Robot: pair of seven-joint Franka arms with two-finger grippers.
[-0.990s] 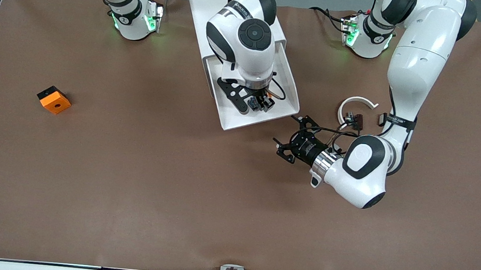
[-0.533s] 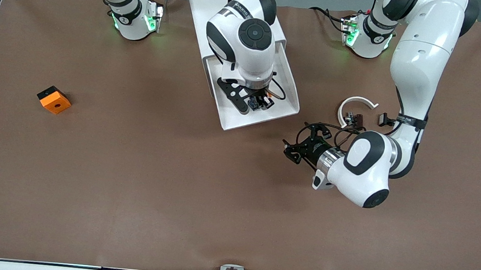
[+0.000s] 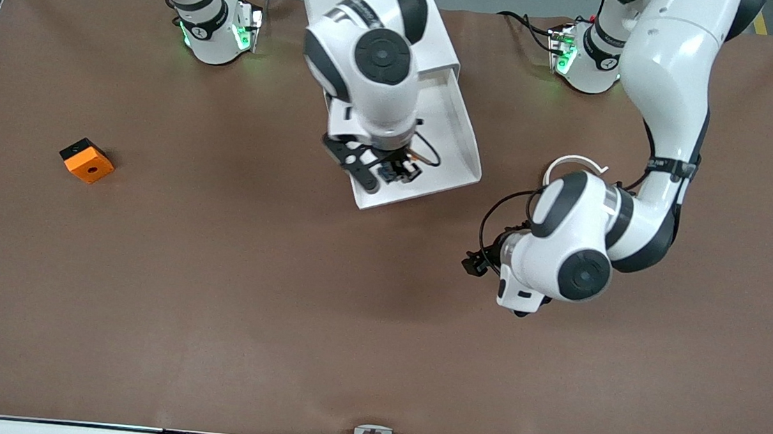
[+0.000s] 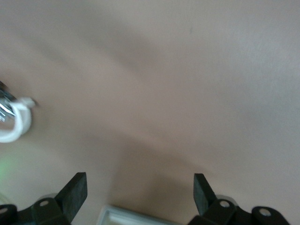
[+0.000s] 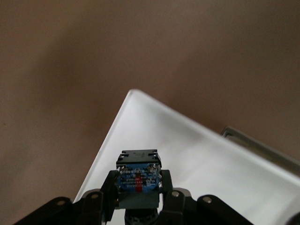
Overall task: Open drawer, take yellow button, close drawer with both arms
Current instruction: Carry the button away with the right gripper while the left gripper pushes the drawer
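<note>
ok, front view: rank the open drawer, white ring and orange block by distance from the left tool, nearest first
1. White ring: on the table beside the left arm, partly hidden by it, closest to the left tool.
2. Drawer: pulled open, mid-table, with the right tool shut on a part over it.
3. Orange block: on the right arm's side of the table, clearly farthest.

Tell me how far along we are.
Done: drawer is open. In hand: right pincer, over the drawer, is shut on the button. Left pincer waits open over bare table. Left: carry the button out, close the drawer.
</note>
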